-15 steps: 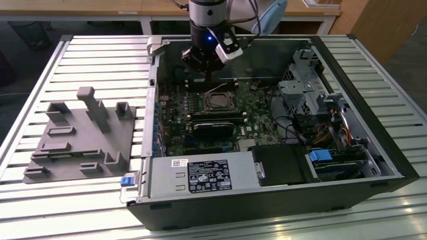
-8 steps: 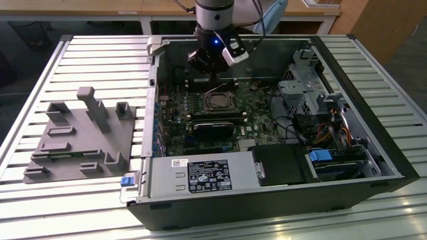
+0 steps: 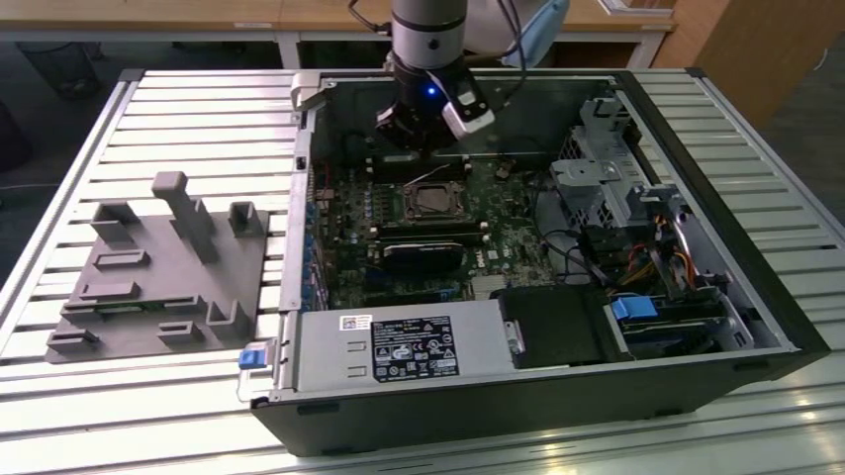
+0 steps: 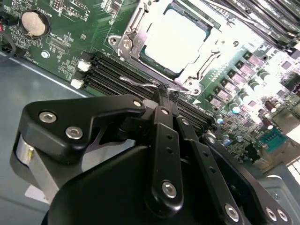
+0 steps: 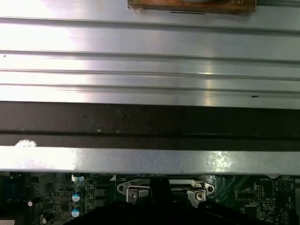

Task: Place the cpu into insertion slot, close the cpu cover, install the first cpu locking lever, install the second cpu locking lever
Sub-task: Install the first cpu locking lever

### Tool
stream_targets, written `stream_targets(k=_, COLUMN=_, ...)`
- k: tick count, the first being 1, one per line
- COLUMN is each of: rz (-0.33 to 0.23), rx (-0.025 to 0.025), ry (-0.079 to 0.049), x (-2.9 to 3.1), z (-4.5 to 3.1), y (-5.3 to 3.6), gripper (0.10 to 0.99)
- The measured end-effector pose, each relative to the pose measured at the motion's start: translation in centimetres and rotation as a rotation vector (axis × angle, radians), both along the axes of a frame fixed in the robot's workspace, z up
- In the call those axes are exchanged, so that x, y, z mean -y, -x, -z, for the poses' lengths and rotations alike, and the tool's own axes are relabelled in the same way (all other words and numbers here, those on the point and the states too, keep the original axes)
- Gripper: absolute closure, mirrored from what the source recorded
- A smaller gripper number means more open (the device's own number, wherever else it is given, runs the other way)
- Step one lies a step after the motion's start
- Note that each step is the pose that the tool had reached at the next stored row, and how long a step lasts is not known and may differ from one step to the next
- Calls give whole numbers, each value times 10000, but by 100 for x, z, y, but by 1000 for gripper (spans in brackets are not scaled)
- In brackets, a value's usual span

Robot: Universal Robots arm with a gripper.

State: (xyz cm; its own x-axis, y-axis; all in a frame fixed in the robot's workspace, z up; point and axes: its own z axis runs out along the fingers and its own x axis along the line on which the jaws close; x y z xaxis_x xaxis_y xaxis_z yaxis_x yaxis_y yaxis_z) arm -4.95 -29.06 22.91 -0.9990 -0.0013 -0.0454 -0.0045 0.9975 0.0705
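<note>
Silver-tan square cpu (image 4: 176, 33) sat in the silver-rimmed insertion slot (image 3: 432, 203), thin silvery cpu cover (image 4: 136, 40) down; black gripper (image 4: 165, 93) jaws clenched on a thin wire locking lever (image 4: 140, 83), levers unfinished, I judged.

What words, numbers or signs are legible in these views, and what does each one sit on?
"BATTERY" is legible on the green circuit board, first wrist view.
Large label on the grey power supply, exterior view: print and symbols, too small to read.
Small white sticker on the same box: too small to read.
Coin cell, second wrist view: markings blurred.
Green circuit board, second wrist view: white lettering blurred.
</note>
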Motion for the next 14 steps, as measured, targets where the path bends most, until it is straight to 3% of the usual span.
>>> stream_targets(k=14, rz=4, rx=2, ry=-3, x=-27, z=48, y=-89, gripper=980)
